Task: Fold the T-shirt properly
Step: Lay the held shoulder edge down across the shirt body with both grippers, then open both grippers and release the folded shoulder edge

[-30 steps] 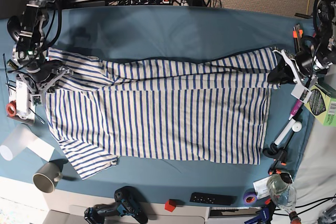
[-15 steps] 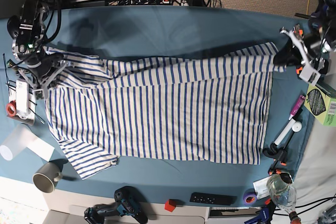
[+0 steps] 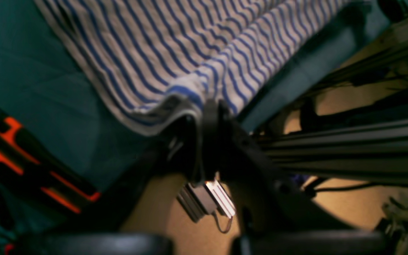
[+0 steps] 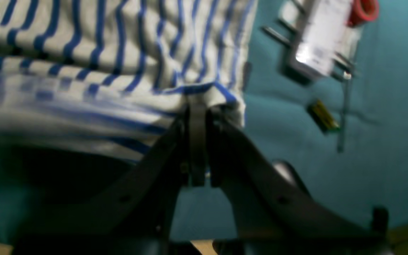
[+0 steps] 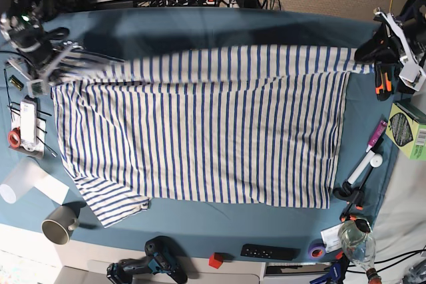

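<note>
1. You are looking down on a blue-covered table (image 5: 233,31) that fills most of the base view.
2. The T-shirt (image 5: 200,131), white with thin blue stripes, lies spread across the middle of the table. Its near edge rests flat, and its far edge is lifted and pulled taut between your two arms.
3. Around the shirt sits clutter. A grey mug (image 5: 60,223) and a white paper roll (image 5: 26,181) are at the near left. A cordless drill (image 5: 150,269), a small red block (image 5: 215,260) and a black remote (image 5: 269,252) line the near edge.
4. On the right lie a green box (image 5: 407,131), a white marker (image 5: 367,165) and a clear glass bottle (image 5: 355,241). None of these touch the shirt.
5. At the left edge, a red tape roll (image 5: 13,139) and a white strip of parts (image 5: 28,123) lie just beside the shirt's sleeve.
6. Your left gripper (image 3: 209,106), at the far right of the table, is closed, pinching the shirt's corner hem. An orange and black tool (image 3: 30,166) lies beside it.
7. Your right gripper (image 4: 198,106), at the far left, is also closed, clamped on the shirt's edge.
</note>
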`<state>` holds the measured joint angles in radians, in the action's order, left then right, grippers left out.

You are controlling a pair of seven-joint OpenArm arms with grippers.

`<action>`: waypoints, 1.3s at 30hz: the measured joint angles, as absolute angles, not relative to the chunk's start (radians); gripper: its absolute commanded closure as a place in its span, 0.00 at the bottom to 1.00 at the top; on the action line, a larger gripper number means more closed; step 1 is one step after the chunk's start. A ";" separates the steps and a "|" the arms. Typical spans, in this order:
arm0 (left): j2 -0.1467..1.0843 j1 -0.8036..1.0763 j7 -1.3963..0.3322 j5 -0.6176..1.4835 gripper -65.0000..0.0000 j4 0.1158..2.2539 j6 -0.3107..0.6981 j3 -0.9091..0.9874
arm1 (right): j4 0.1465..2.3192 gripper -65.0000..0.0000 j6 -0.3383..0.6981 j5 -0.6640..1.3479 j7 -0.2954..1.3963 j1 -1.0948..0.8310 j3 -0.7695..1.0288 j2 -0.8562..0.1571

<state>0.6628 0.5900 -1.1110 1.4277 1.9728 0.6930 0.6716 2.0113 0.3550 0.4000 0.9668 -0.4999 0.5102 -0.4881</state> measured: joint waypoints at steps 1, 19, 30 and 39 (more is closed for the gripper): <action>0.663 0.591 -1.111 1.435 1.00 1.973 0.693 0.672 | 2.023 1.00 0.356 0.422 0.975 -0.516 0.542 -0.488; 0.660 0.493 -0.950 1.221 1.00 1.966 0.686 0.590 | 2.029 1.00 0.410 0.551 0.960 -0.490 0.704 -0.456; 0.660 0.373 -0.832 0.933 1.00 1.943 0.569 0.321 | 1.814 1.00 0.423 0.446 0.910 -0.340 0.502 -0.454; 0.660 0.340 -0.807 0.857 1.00 1.943 0.490 0.301 | 1.590 1.00 0.424 0.417 0.876 -0.178 0.387 -0.451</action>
<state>0.6601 0.3397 -0.8066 0.8566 1.9434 0.4896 0.3012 1.5902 0.4244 0.4171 0.8757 -0.1780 0.3870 -0.4511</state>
